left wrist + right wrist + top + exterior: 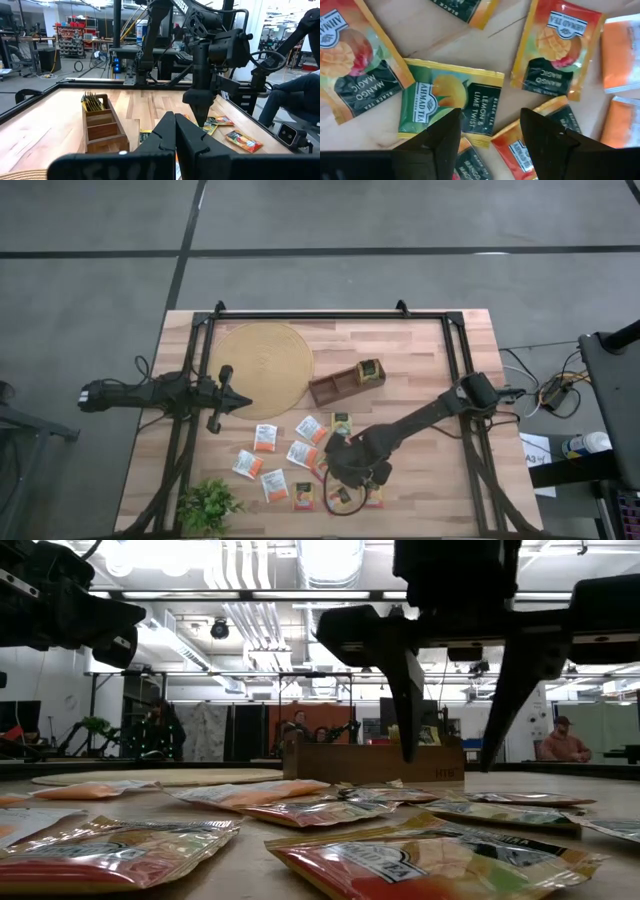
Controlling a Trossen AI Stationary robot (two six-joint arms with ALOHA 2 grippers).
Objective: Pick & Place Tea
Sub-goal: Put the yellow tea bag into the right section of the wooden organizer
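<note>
- Done so far, by my reading: the tray (346,383) sits just right of table centre, and its compartment at the 2 o'clock end already holds a few upright sachets (371,370). The other compartments look empty in the left wrist view.
- Left to do: most of the tea (265,438) is loose on the table, spread flat at 6 o'clock of the tray, between the plant (207,505) and the right arm. Over a dozen seems likely, though some hide under the arm.
- The right gripper (489,131) hangs low above that spread, jaws part open and holding nothing. Between its fingers lies a green lemon-lime sachet (449,103), with mango sachets (558,48) around it; it is not yet touching any.
- The left gripper (238,402) waits at 9 o'clock of the tray, over the edge of the round mat (262,365), jaws pressed together and empty.
- Judged stage: early to middle, with a fresh pick about to start.
</note>
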